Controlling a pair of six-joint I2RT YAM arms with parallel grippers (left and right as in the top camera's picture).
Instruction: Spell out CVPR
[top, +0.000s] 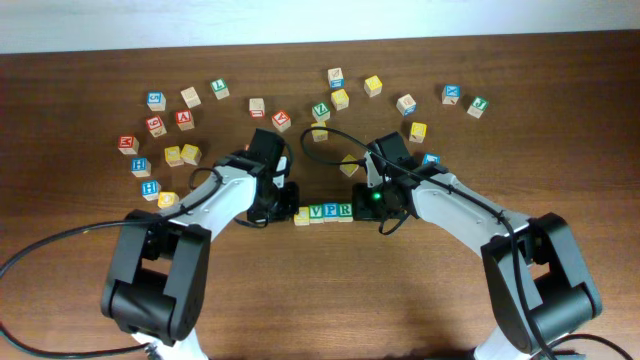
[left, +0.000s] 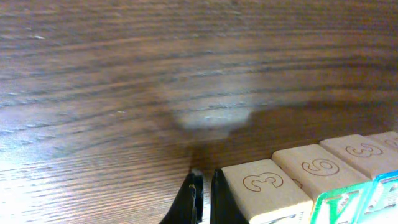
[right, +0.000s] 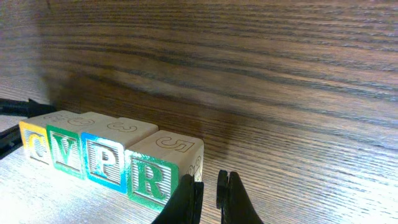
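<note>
Four blocks sit touching in a straight row near the middle of the table (top: 400, 300). From left to right in the right wrist view they are the C block (right: 36, 146), V block (right: 65, 155), P block (right: 104, 165) and R block (right: 149, 180). The right jaws stand just beside the R end, all but closed with only a thin gap, gripping nothing. The left jaws sit beside the C end, likewise nearly closed and empty. Loose letter blocks (top: 340, 98) lie scattered along the far side.
</note>
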